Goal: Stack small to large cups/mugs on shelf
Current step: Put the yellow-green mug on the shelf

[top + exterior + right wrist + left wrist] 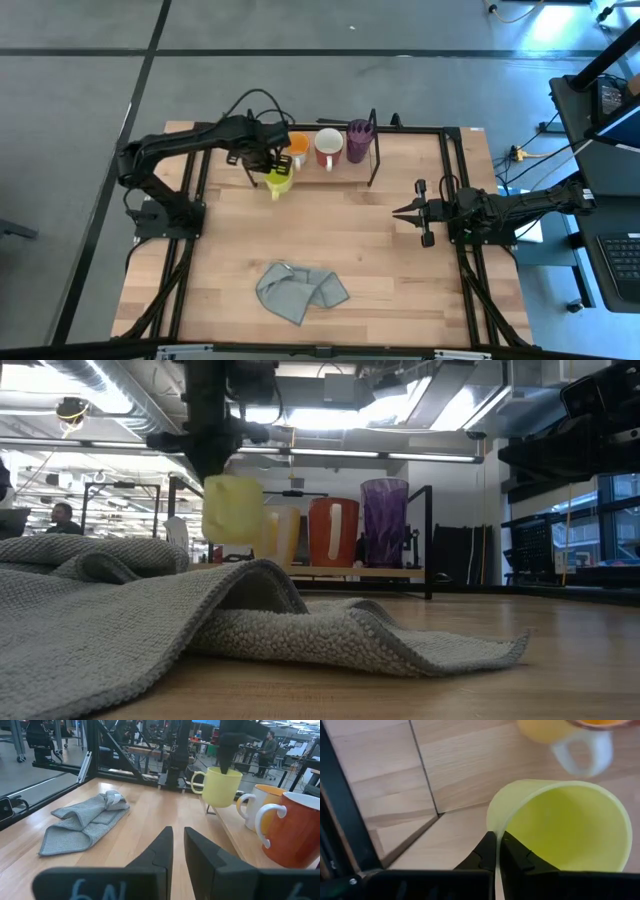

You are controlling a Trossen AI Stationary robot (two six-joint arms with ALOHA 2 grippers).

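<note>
Three mugs stand in a row on the shelf in the high view: the orange mug, the red mug and the purple tumbler. The left gripper is at the shelf's left end and holds the yellow mug by its rim. The right gripper waits over the table's right side, its fingers only a little apart and empty. A grey cloth lies near the front edge.

From the low view, the yellow mug hangs in the air above the table, beside the orange mug.

At the left wrist, the two fingers pinch the yellow mug's wall, one inside and one outside.

At the right wrist, the fingers show a narrow gap with nothing between them.
</note>
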